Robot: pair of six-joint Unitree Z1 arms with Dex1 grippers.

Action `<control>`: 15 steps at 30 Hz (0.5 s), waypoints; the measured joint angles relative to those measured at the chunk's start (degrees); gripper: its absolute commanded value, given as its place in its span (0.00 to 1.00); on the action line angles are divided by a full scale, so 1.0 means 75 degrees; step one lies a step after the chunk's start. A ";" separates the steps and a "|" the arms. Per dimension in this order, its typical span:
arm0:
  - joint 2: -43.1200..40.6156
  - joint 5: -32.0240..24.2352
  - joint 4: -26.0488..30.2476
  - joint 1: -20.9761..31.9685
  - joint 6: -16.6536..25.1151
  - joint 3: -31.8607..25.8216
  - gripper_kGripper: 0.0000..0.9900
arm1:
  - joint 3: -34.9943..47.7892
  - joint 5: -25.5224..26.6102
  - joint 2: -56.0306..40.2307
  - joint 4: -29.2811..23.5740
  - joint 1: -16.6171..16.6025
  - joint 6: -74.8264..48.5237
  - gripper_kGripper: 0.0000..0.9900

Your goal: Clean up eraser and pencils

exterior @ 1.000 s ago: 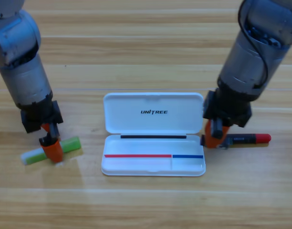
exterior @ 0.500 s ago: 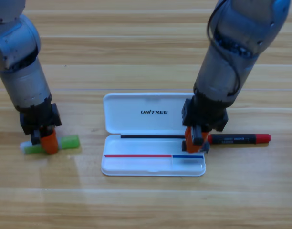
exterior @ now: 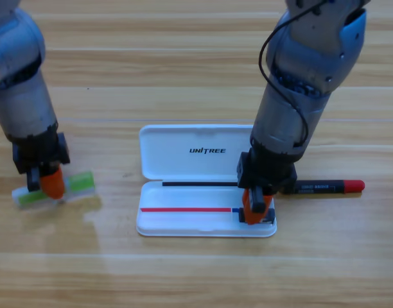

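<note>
My right gripper (exterior: 256,209) points down into the small right compartment of the open white case (exterior: 183,226). It is shut on the dark eraser, which its orange jaws almost wholly hide. The black pencil with a red right end lies flat on the table just right of the case, behind that arm. At the far left, my left gripper (exterior: 50,183) is shut on the middle of the light green pencil (exterior: 79,182). It holds the pencil slightly tilted and a little above the wood, where it casts a shadow.
The case's lid (exterior: 206,151) lies open flat behind its tray. The long left compartment of the tray holds nothing. The right arm (exterior: 299,83) leans over the case's right end. Bare wooden table (exterior: 196,276) runs along the front.
The right gripper carried the eraser left from beside the black pencil and down into the case's right compartment. The left gripper lifted the green pencil and shifted it left.
</note>
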 measured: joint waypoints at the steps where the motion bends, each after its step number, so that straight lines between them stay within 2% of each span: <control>1: -0.0025 0.0000 0.0000 0.0000 0.0000 -0.0031 0.00 | -0.0005 0.0000 0.0013 0.0000 0.0008 0.0000 0.00; 9: -0.0038 0.0000 0.0007 0.0000 0.0008 -0.0036 0.00 | -0.0100 0.0000 0.0033 0.0000 0.0037 0.0000 0.00; 13: -0.0038 0.0000 0.0008 0.0000 0.0010 -0.0036 0.00 | -0.0247 -0.0001 0.0068 0.0000 0.0037 0.0000 0.42; 15: -0.0038 0.0000 0.0008 0.0000 0.0010 -0.0036 0.00 | -0.0276 -0.0002 0.0085 0.0000 0.0037 0.0000 0.51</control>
